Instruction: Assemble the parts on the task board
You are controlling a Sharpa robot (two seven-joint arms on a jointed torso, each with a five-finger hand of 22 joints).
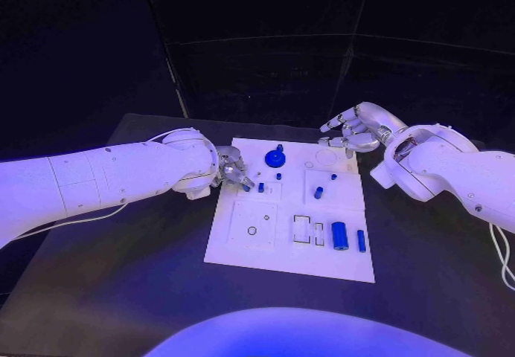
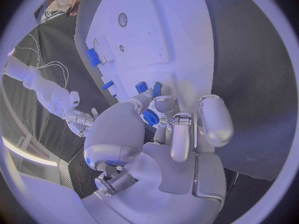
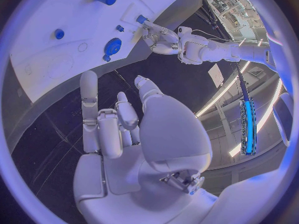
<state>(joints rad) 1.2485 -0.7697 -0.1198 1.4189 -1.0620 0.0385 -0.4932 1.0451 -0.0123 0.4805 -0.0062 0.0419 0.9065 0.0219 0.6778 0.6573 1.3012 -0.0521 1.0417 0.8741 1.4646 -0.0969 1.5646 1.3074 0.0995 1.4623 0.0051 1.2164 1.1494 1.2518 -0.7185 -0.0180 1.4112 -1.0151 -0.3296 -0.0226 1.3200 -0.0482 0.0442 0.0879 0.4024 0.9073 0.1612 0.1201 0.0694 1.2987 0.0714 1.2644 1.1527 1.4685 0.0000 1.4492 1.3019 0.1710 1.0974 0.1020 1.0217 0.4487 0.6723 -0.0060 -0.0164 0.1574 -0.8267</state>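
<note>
The white task board (image 1: 242, 245) lies mid-table. My left hand (image 1: 228, 171) sits at the board's left edge, its fingertips (image 2: 163, 104) pinching a small blue part (image 1: 245, 187) just above the board; a short peg (image 1: 261, 187) stands beside it. My right hand (image 1: 354, 128) hovers over the board's far right corner, fingers loosely bent and apart, nothing in it. A round blue disc with a knob (image 1: 276, 158) sits near the far edge. A blue peg (image 1: 318, 192) stands mid-board. A blue cylinder (image 1: 339, 235) and a slim blue pin (image 1: 362, 240) lie at the near right.
Empty round and rectangular sockets (image 1: 303, 228) mark the board's near half. A black table (image 1: 129, 282) surrounds the board, with open room at the front and left. A white cable (image 1: 500, 260) hangs beside the right arm.
</note>
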